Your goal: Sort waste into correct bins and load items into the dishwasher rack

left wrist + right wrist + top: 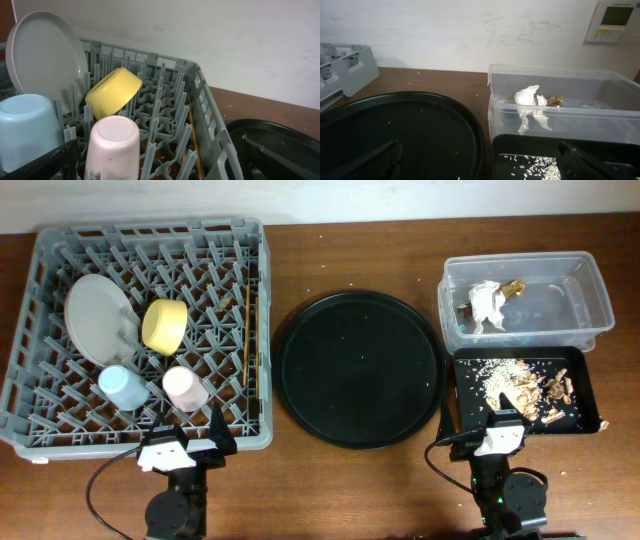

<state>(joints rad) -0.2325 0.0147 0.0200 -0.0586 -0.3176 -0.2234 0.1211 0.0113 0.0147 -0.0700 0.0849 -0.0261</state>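
Closest to the front edge of the counter (350,255) sit the two grippers. The left gripper (216,438) hovers at the near rim of the dishwasher rack (150,230), its fingers spread and holding nothing. That grey rack fills the left end of the counter. Inside it, the plate (97,318) stands tilted among the pegs on the left, with the yellow bowl (165,325) on its side just beside it. Nearer the front, the blue cup (124,387) and the pink cup (185,388) stand upside down, side by side. The chopsticks (248,340) lie along the rack's right wall. A large round black tray (360,368) takes the middle of the counter. Toward the back right corner, the clear tub (592,292) holds the white napkin (488,305) and a gold-brown scrap (515,286). Just in front of it, the shallow black tray (592,398) holds the food crumbs (530,385). The right gripper (506,412) hangs at this tray's near edge, fingers released and wide apart.
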